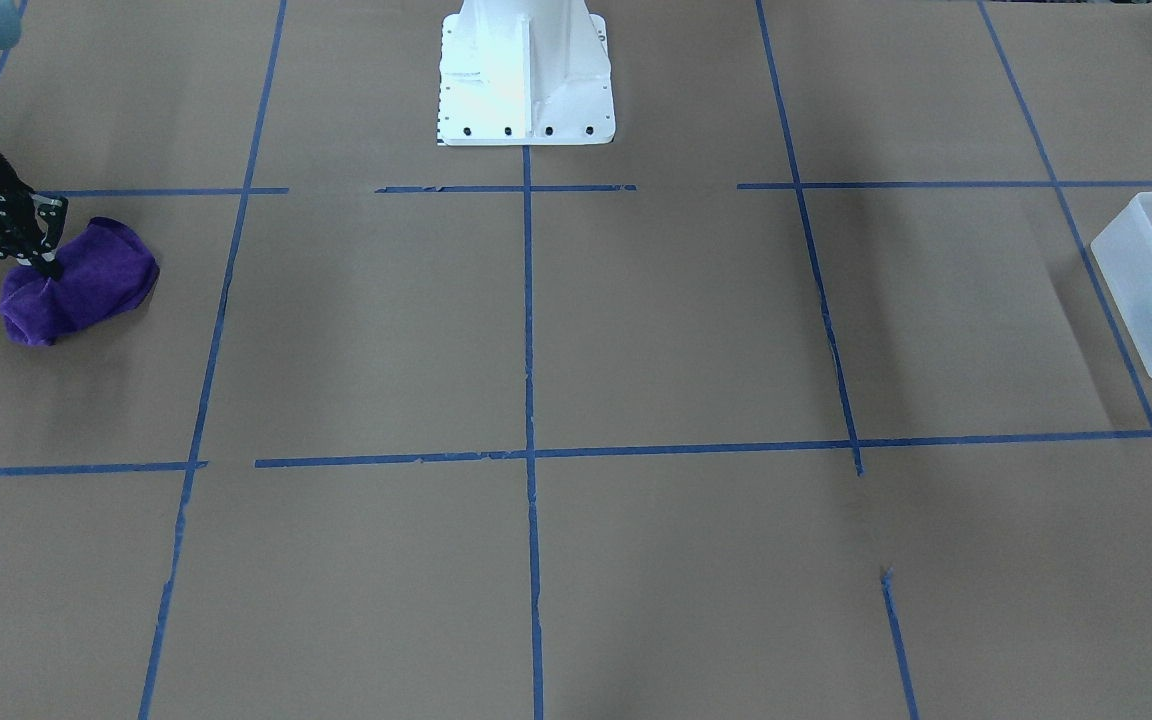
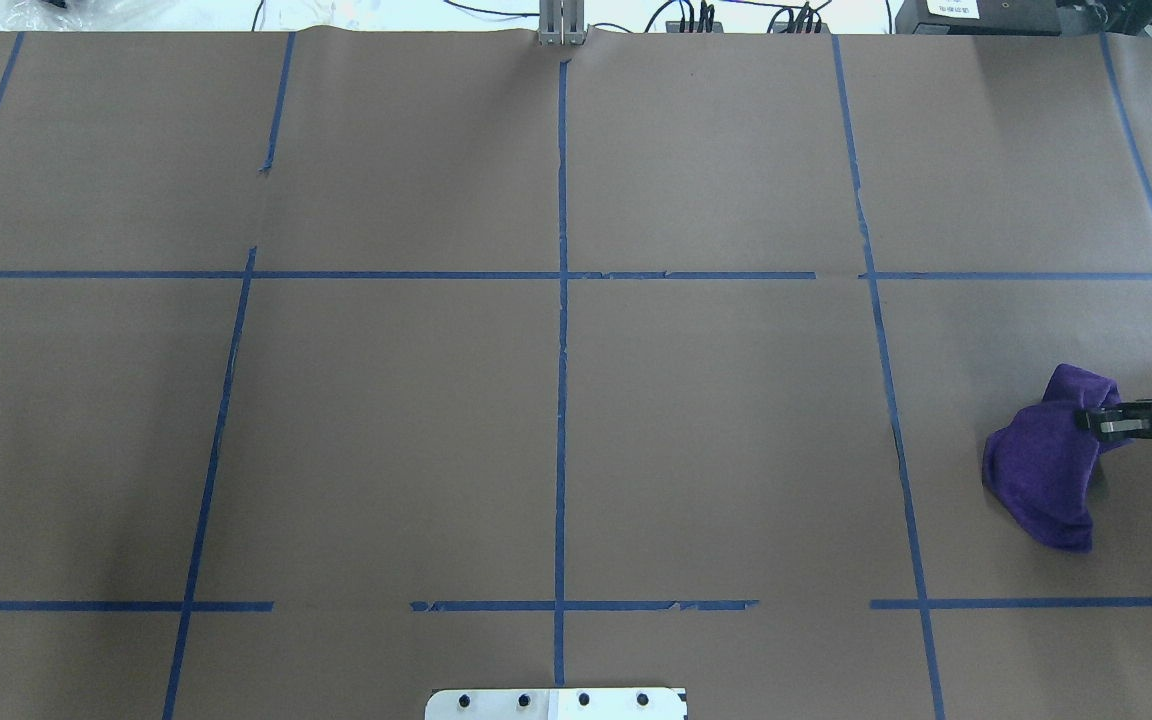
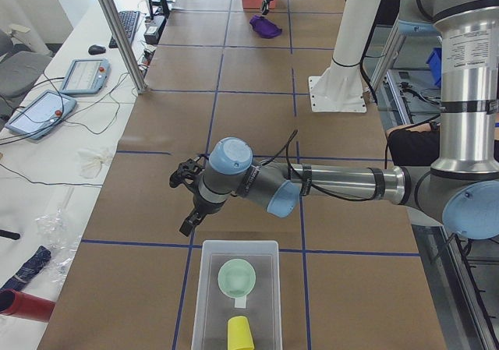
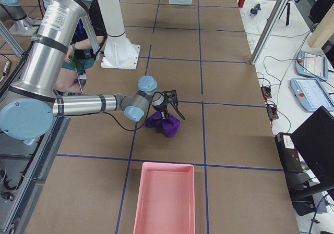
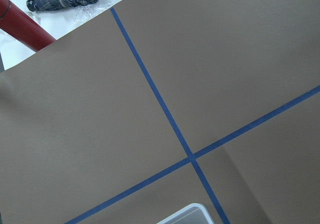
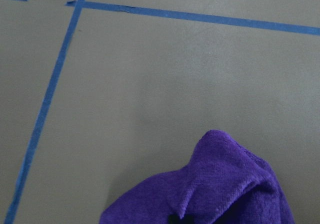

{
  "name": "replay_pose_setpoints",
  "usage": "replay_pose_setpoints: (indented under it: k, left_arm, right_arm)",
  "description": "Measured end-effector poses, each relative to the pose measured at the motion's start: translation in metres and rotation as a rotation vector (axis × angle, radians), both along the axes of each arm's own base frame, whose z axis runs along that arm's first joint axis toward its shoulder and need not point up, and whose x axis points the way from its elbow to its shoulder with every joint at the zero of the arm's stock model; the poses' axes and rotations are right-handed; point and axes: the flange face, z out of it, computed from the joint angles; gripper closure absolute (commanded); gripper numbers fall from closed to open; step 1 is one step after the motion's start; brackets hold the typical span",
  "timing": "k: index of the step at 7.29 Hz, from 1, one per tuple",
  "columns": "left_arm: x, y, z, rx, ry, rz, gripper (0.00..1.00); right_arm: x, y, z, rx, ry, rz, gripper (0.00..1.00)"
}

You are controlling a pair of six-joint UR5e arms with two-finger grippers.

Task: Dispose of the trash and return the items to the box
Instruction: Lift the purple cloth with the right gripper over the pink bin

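Right gripper: the black two-finger right gripper is closed on a raised fold of a crumpled purple cloth. It has hold of nothing else.
Purple cloth: bunched in a heap, with its lower part resting on the brown paper-covered table, which is marked with blue tape lines.
Left gripper: the left gripper is over the table, near one short end of the box. It shows only in the side view, so how far open it is cannot be told.
Box: the translucent frosted-white rectangular plastic bin stands at the table's end on the robot's left, well apart from the cloth.
Bowl: the pale mint-green round plastic bowl sits inside the bin.
Cup: the small yellow plastic tumbler cup is also in the bin, beside the bowl.
Tray: a pink rectangular plastic tray sits at the table's opposite end, near the cloth.
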Motion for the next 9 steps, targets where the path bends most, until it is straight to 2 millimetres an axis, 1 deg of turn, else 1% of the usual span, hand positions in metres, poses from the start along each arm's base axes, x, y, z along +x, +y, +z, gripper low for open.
replay_pose_setpoints:
  k: [1,2,3,4,5,6,8,9]
  left_arm:
    - [0.000,0.000,0.000,-0.001,0.000,0.000,0.00]
    - [0.000,0.000,0.001,-0.002,0.000,0.000,0.00]
    - [0.000,0.001,0.001,-0.002,0.000,0.000,0.00]
    - [0.000,0.001,0.001,-0.002,0.000,0.000,0.00]
    - [0.000,0.001,0.001,-0.002,0.000,0.000,0.00]
    - [0.000,0.001,0.001,-0.002,0.000,0.000,0.00]
    - [0.000,0.001,0.000,-0.001,0.001,0.001,0.00]
    - [0.000,0.001,0.000,0.000,0.001,0.001,0.00]
  right_arm:
    - [0.027,-0.005,-0.015,-0.006,-0.036,-0.014,1.00]
    - [0.064,-0.009,-0.023,-0.009,-0.085,-0.036,1.00]
    - [0.094,-0.009,-0.027,-0.008,-0.115,-0.044,1.00]
    - [0.117,-0.006,-0.032,-0.010,-0.117,-0.040,1.00]
    - [0.136,-0.005,-0.038,-0.006,-0.087,-0.039,1.00]
    - [0.164,-0.004,-0.043,0.005,-0.026,-0.050,1.00]
    - [0.230,-0.005,-0.045,0.018,0.090,-0.096,1.00]
    - [0.271,-0.007,-0.040,0.006,0.122,-0.114,1.00]
